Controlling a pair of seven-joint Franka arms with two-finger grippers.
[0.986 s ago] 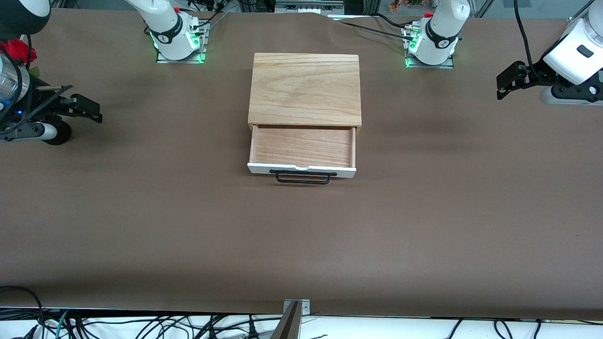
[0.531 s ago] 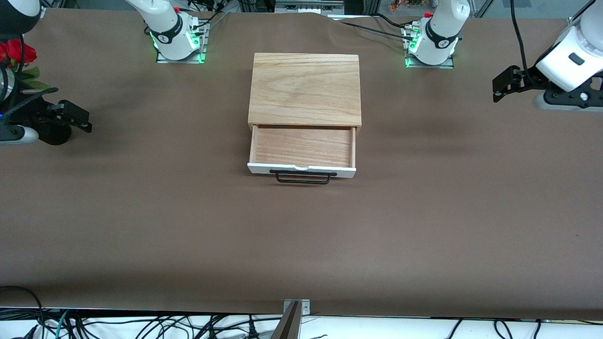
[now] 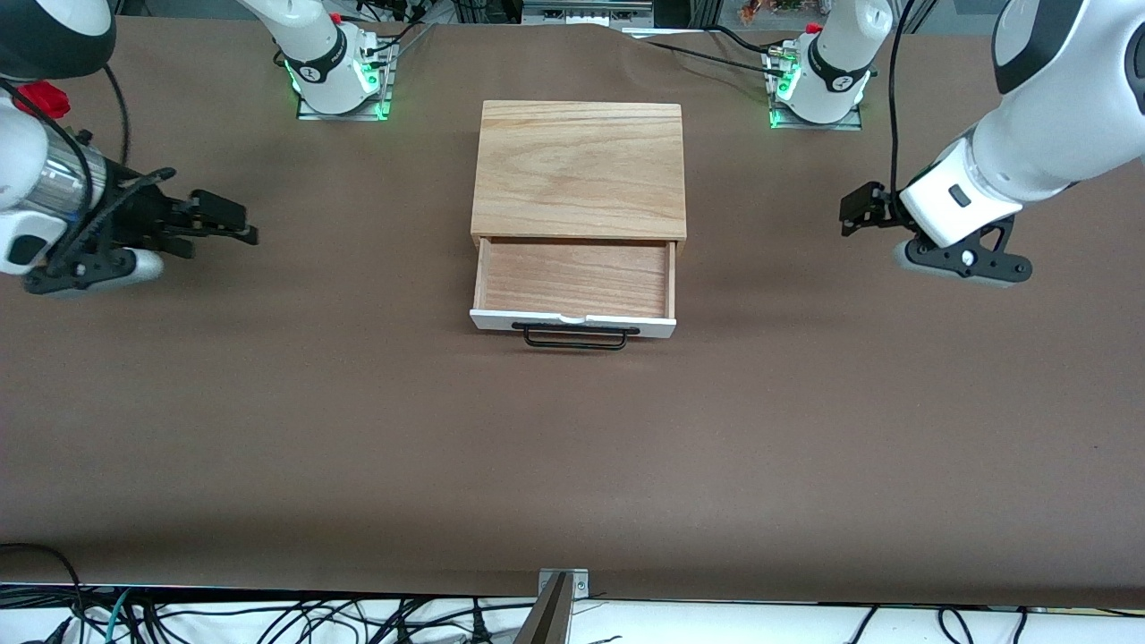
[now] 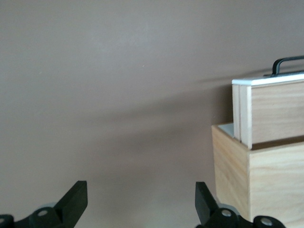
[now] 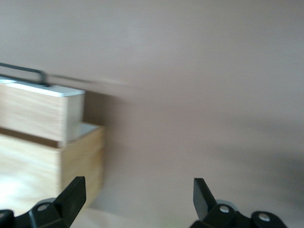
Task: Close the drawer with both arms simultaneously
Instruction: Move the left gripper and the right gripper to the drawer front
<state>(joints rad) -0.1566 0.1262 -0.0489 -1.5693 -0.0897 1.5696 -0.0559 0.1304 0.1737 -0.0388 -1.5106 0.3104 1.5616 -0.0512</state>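
Observation:
The light oak box [image 3: 580,170] stands at the table's middle. Its drawer [image 3: 574,288] is pulled out toward the front camera, showing an empty wood tray, a white front panel and a black wire handle [image 3: 574,337]. My left gripper [image 3: 860,210] is open and empty over the table toward the left arm's end, well apart from the box. My right gripper [image 3: 228,222] is open and empty over the table toward the right arm's end. The left wrist view shows the box [image 4: 259,183] and drawer [image 4: 270,109] from the side; so does the right wrist view [image 5: 40,111].
The two arm bases [image 3: 335,76] [image 3: 818,85] stand with green lights at the table's edge farthest from the front camera. A brown cloth [image 3: 572,465] covers the table. Cables hang below the edge nearest the front camera. A red flower [image 3: 40,97] shows by the right arm.
Both grippers have moved inward toward the box from the table's two ends. The drawer has not moved.

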